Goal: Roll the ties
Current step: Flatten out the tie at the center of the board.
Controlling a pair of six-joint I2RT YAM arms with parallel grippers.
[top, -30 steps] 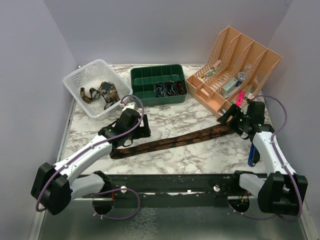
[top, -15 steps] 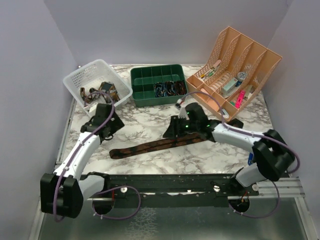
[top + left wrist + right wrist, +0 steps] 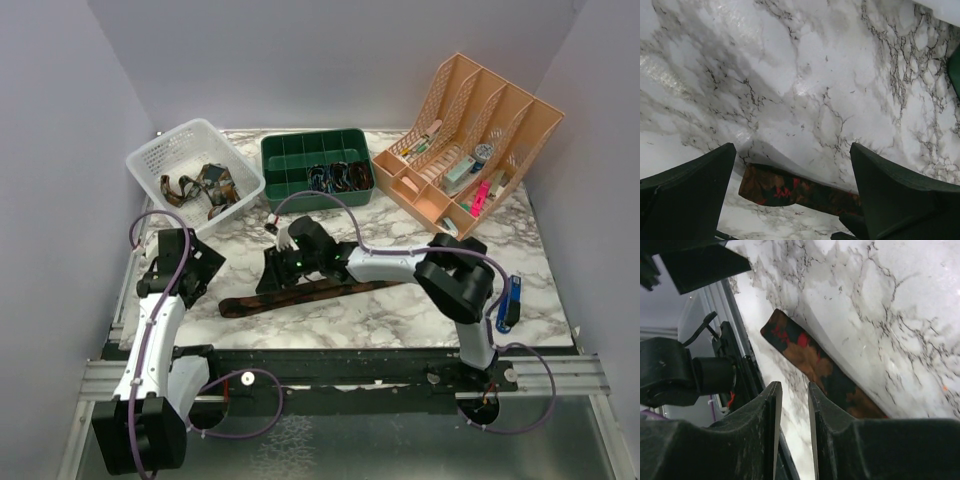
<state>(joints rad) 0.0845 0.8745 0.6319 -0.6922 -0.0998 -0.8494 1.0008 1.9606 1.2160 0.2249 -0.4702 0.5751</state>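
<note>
A dark brown tie [image 3: 310, 291] with reddish pattern lies flat on the marble table, running from lower left up to the right, where it passes under my right arm. My left gripper [image 3: 203, 268] hovers just left of the tie's left end, open wide and empty. In the left wrist view that tie end [image 3: 775, 185] lies below and between the jaws of the left gripper [image 3: 792, 152]. My right gripper [image 3: 272, 274] reaches far left over the tie. In the right wrist view the jaws of the right gripper [image 3: 795, 390] stand a narrow gap apart, empty, above the tie [image 3: 810, 355].
A white basket [image 3: 160, 152] at the back left holds loose ties [image 3: 200, 187]. A green divided tray [image 3: 300, 150] holds rolled ties [image 3: 340, 177]. An orange desk organizer [image 3: 500, 110] stands back right. A blue object [image 3: 510, 300] lies by the table's right front.
My right arm has swung from the right side far to the left over the tie. My left arm has drawn back from the tie toward the left edge.
</note>
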